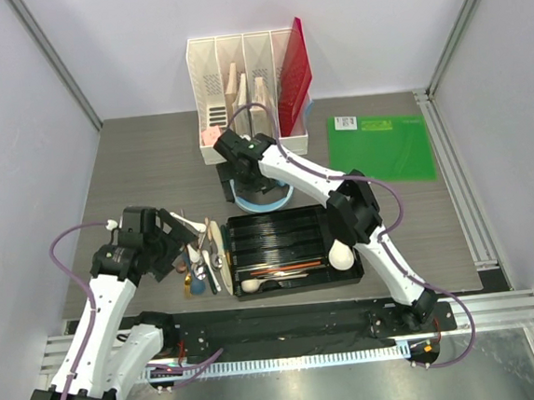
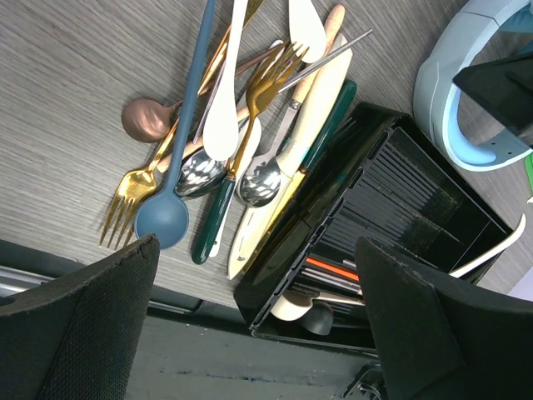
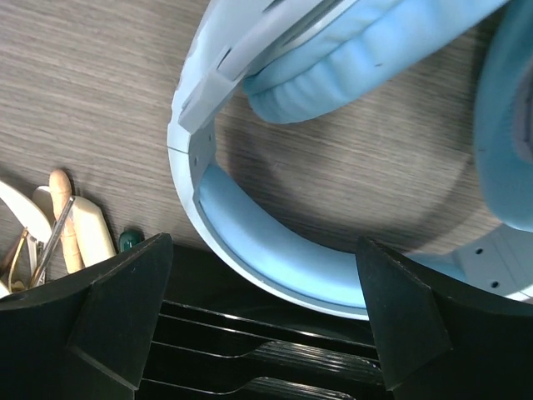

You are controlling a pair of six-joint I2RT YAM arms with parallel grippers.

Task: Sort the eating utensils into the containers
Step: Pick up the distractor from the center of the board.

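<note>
Hovering over grey wood-grain table [image 1: 143, 173] between pale walls [image 1: 17, 119], left gripper [image 2: 258, 283] and right gripper [image 3: 260, 279], jaws wide apart.

The gripper [image 3: 262, 321], jaws wide, hovers over light-blue headphones [image 3: 241, 233] beside the black tray [image 3: 275, 346].

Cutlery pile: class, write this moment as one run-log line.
left claw: open, aimed at cutlery pile | right claw: open, over blue headphones | black tray: partly filled | pile: unsorted, beside tray
</note>
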